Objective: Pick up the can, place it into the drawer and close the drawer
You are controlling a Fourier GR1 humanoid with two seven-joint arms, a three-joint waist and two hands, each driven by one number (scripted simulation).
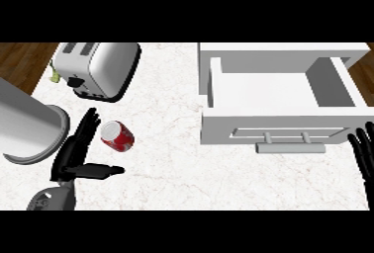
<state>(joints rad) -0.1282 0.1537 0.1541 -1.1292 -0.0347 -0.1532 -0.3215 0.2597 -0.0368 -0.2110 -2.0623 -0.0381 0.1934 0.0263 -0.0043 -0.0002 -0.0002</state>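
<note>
Can (pixel 116 136) stands upright on the worktop (pixel 182 173), just right of your left hand (pixel 73 150), whose fingers are straight, thumb spread, holding nothing. Your right hand (pixel 361 155) rests open beside the open drawer (pixel 277 123), well apart. The red label shows no readable writing.

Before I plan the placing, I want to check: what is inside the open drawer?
Only the bare white floor of the drawer shows; no object lies on it. Its rear part is covered by the cabinet top. The can stands on the counter outside.
</note>
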